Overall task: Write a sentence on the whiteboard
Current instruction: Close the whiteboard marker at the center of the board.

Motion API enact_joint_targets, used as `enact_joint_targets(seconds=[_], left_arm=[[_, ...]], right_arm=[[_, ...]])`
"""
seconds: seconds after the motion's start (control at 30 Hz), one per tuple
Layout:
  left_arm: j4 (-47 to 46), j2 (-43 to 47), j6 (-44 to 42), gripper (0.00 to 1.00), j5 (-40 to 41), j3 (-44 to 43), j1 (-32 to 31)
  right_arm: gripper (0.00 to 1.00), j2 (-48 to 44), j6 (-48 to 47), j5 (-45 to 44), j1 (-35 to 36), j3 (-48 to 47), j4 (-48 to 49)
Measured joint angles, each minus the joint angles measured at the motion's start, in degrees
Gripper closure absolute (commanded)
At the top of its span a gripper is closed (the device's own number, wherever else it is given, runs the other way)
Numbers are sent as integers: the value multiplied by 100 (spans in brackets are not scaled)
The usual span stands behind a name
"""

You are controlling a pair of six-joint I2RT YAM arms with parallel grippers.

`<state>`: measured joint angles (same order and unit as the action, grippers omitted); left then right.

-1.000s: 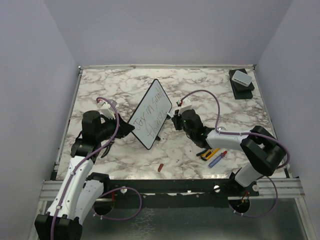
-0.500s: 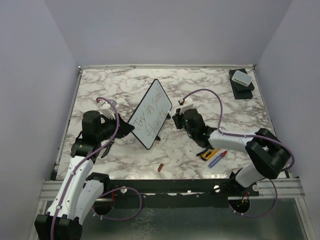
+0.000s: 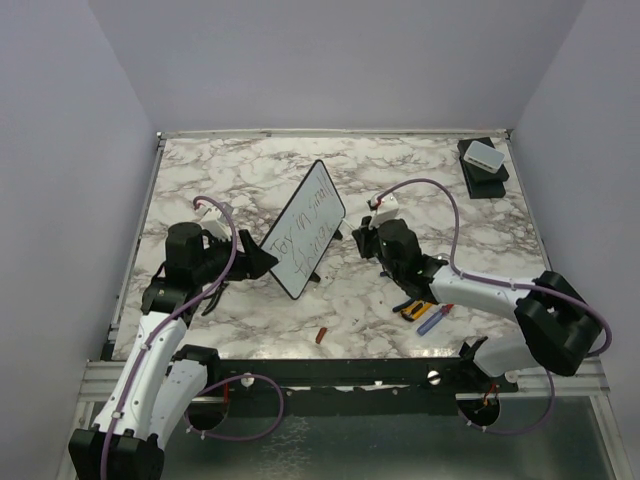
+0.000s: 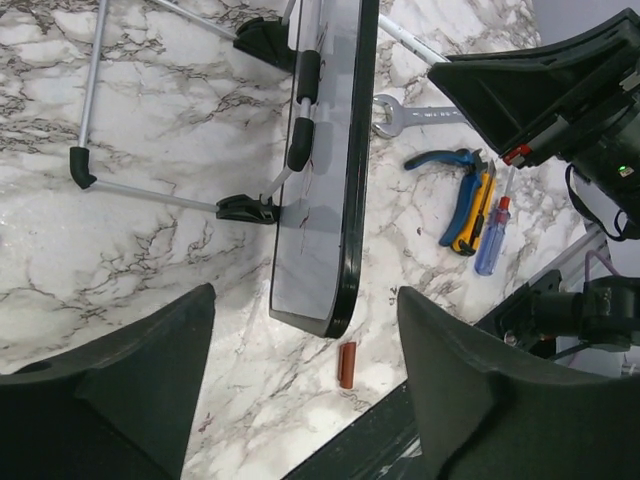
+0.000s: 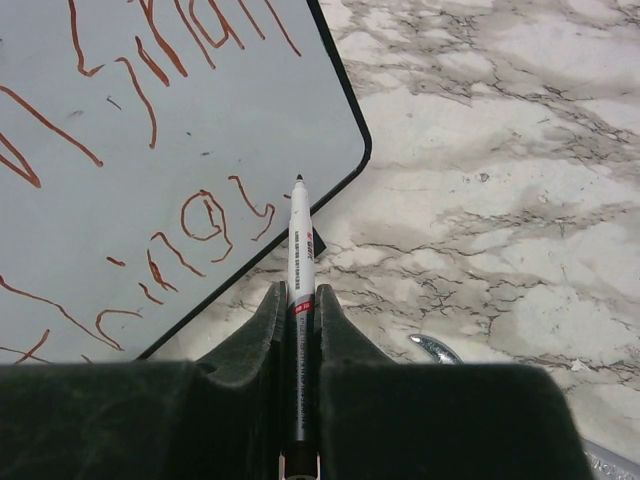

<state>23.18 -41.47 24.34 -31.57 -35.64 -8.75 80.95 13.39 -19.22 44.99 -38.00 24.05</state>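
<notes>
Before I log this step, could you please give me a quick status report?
Left pincer open, astride the whiteboard edge. Right pincer shut on the marker, tip off the board. Sentence written. Nothing blocking.

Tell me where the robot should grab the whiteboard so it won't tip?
Grab the whiteboard by its thin black-framed end edge, coming from the left arm's side, with one finger on each flat face. It stands on edge on thin wire legs, and that end points into the open left gripper.
</notes>
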Motion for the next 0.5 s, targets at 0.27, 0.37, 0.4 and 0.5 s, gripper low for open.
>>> enact_joint_targets(seconds=[0.27,0.37,0.4,0.5], left_arm=[[879,98,-240,1,435,-511,-2],[1388,107,-468,4,876,-946,-33],[1519,101,-533,4,988,-1084,-48],[2059,-20,-756,5,1497,-1661,-275]], right_arm=[[99,-671,11,0,0,26,-439],[99,-1056,52,9,0,83,-662],[99,-1191,66,15,0,107,-761],[100,-1580,131,48,0,199,-1034]])
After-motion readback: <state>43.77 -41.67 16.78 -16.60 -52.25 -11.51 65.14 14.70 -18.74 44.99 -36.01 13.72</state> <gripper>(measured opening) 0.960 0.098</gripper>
